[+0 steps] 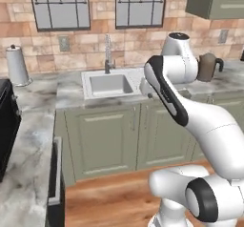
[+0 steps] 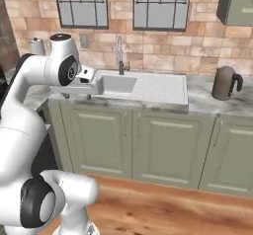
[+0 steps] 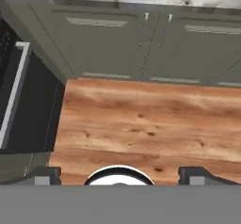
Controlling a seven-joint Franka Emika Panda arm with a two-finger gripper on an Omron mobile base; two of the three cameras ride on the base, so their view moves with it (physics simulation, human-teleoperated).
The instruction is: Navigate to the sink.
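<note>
- While I face the back wall, the desk [image 1: 43, 97] runs in marbled stone under a brick wall with two windows, and green cabinets [image 2: 153, 145] stand below it over the wood floor [image 3: 141, 124].
- I judge the base is nearly in place: the sink [image 2: 148, 87] lies ahead in the desk, its basin left, its drainboard right, and its faucet [image 1: 108, 54] against the wall.
- I carry my arm folded high, likely to keep it clear of the desk edge while driving.
- A brown kettle [image 2: 226, 83] stands right of the sink, and a paper towel roll [image 1: 17, 65] well to its left.
- My tool [image 3: 120, 173] points at the floor, fingers [image 3: 44, 175] wide apart and empty.
- No writing or brand is readable.
</note>
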